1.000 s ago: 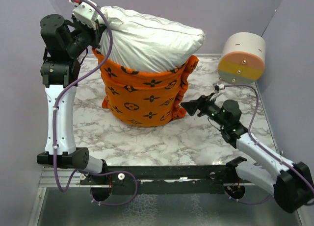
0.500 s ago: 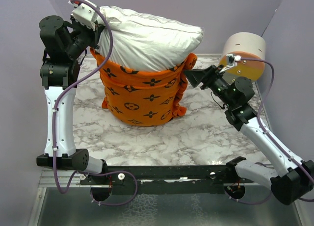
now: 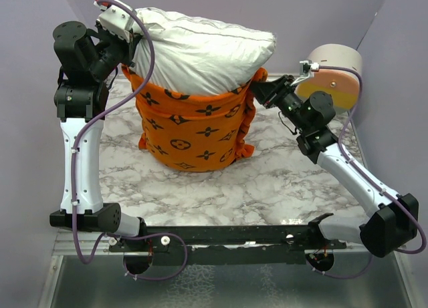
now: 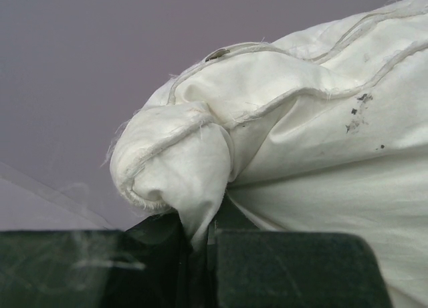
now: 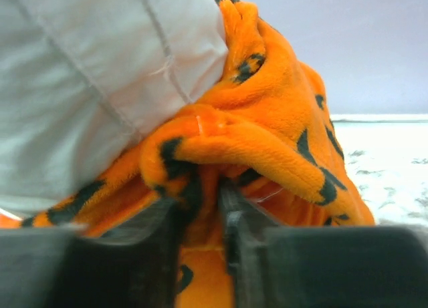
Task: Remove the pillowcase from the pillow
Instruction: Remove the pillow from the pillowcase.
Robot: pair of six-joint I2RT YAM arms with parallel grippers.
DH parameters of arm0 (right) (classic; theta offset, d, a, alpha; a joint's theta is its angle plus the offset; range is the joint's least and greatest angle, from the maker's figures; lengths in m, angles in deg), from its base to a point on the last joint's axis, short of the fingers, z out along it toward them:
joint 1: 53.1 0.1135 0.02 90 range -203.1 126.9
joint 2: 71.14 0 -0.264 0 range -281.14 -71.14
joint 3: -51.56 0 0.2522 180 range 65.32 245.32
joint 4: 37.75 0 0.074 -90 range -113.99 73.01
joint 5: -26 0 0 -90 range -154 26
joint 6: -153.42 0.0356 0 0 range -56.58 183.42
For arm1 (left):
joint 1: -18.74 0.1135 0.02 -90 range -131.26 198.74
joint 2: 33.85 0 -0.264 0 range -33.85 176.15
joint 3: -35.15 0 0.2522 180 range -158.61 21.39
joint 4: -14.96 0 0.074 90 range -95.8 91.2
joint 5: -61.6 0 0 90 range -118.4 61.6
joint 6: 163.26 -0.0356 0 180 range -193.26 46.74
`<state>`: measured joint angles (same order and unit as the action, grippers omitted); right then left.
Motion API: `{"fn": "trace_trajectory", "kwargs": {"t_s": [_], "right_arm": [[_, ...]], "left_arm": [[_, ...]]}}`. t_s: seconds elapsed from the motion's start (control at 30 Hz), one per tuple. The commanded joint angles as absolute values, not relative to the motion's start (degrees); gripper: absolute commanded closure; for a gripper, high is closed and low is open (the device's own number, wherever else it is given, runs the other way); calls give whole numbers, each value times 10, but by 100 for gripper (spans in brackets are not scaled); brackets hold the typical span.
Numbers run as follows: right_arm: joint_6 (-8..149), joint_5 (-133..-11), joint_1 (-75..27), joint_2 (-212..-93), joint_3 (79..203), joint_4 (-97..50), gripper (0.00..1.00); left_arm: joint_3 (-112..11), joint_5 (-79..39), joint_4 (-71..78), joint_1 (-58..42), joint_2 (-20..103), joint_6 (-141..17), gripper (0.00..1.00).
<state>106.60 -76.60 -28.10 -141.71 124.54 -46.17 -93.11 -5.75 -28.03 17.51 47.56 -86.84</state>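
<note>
Far half of the worktop: the pillow (image 3: 200, 51) stands bunched upright, nearer the far-left corner than the right edge, its lower part inside the pillowcase (image 3: 190, 131).
Pillow: plain white with stitched seams; its upper half bulges out above the case and leans toward the right edge.
Pillowcase: orange plush with a dark flower-and-monogram print; it is pushed down around the pillow's lower half, and its bottom rests on the marble worktop (image 3: 267, 181).
Left gripper (image 4: 204, 238): raised by the far-left corner, jaws pinched tight on the pillow's pointed white corner, which is crumpled between the fingers.
Right gripper (image 5: 200, 208): at the case's right-hand rim, just below the white fabric; the jaws stand narrow with a fold of orange plush caught between them.
Right arm: reaches up from the near-right corner toward the far edge.
Cylinder (image 3: 331, 77): white, orange and yellow, lying by the far-right corner, just behind the right wrist and apart from the pillow.
</note>
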Motion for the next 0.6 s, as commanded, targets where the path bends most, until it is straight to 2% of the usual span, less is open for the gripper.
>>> {"fn": "trace_trajectory", "kwargs": {"t_s": [0.0,0.03,0.07,0.37,0.57], "right_arm": [[1074,-777,-285,-1420,1230,-502,91],[1071,-772,-285,-1415,1213,-503,97],[1064,-768,-285,-1408,1192,-499,99],[1050,-746,-263,-1392,955,-472,99],[1012,-746,-209,-1405,933,-407,99]], "left_arm": [[-931,-66,-265,178,452,-875,100],[-934,-65,-264,178,453,-873,100],[-937,-65,-261,178,455,-871,100],[-1017,-115,-203,178,491,-804,100],[-1091,-113,-215,178,523,-772,100]]}}
